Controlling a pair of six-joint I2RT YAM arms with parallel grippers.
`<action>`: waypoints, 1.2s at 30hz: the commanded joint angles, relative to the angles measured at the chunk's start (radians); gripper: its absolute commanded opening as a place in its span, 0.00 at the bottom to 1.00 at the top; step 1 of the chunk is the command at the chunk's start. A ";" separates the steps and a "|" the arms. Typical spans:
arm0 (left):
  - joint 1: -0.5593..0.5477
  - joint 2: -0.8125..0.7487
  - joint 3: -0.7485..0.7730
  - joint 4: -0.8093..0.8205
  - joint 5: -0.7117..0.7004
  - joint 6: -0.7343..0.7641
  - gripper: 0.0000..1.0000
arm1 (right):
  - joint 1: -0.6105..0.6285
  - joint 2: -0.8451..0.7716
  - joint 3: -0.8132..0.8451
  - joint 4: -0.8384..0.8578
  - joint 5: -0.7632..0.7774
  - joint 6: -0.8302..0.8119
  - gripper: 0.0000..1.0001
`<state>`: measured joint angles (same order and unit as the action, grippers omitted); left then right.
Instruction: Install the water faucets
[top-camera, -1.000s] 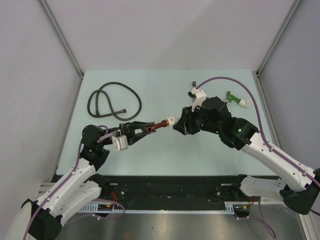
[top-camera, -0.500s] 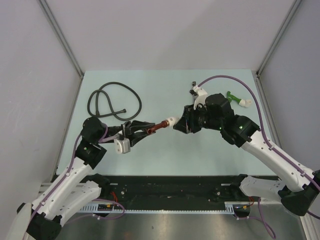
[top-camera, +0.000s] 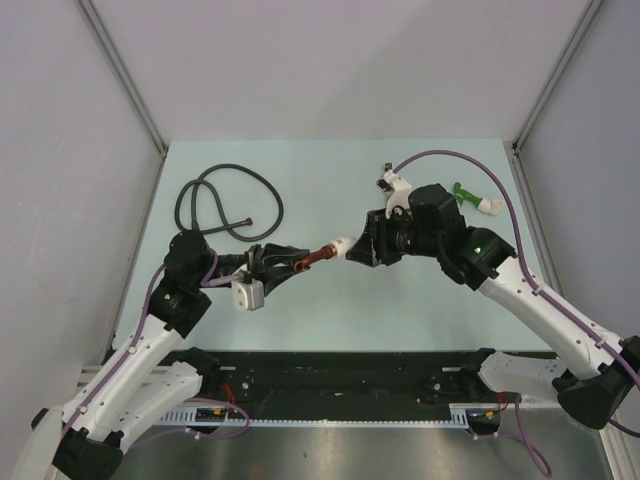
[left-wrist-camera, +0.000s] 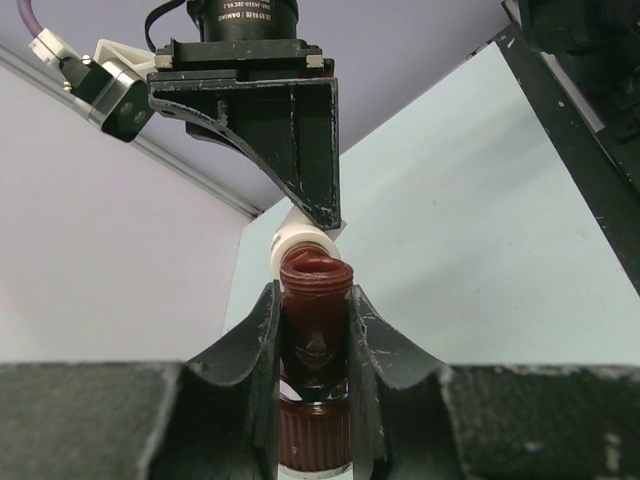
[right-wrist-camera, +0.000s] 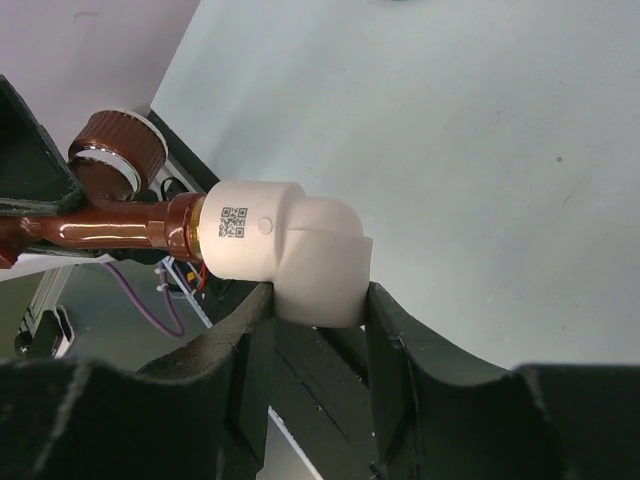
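Brown faucet (top-camera: 312, 254) is held level off the table (top-camera: 300, 170), between the two arms. Left jaws are closed on its body; in the left wrist view the fingers (left-wrist-camera: 255, 340) pinch it from both sides. Right jaws are closed on the white elbow (top-camera: 343, 245) at the faucet's other end. The right wrist view shows the stem entering the elbow's mouth, with a brass collar at the joint.

Step in hand, by my reading: screwing faucet and elbow together. How far the thread is seated cannot be told. The next move calls for one side turning about the stem axis while the other holds firm, both kept in line.

Green faucet (top-camera: 468, 194) lies on the table, right of and beyond the elbow, untouched. Hose (top-camera: 225, 205) lies well left of the elbow.
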<state>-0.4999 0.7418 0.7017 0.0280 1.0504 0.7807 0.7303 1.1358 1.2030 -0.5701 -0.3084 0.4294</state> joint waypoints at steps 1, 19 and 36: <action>-0.015 -0.016 -0.050 0.107 0.004 -0.144 0.00 | -0.011 -0.047 0.064 0.134 -0.017 0.019 0.25; -0.015 0.059 -0.209 0.685 -0.314 -0.652 0.00 | -0.049 -0.106 0.050 0.111 0.100 -0.015 0.54; 0.044 0.188 -0.057 0.431 -0.661 -1.167 0.00 | -0.114 -0.016 -0.241 0.142 0.454 -0.127 0.72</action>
<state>-0.4911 0.9115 0.5686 0.5102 0.4660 -0.1623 0.6559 1.0729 1.0023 -0.4732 0.0494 0.3351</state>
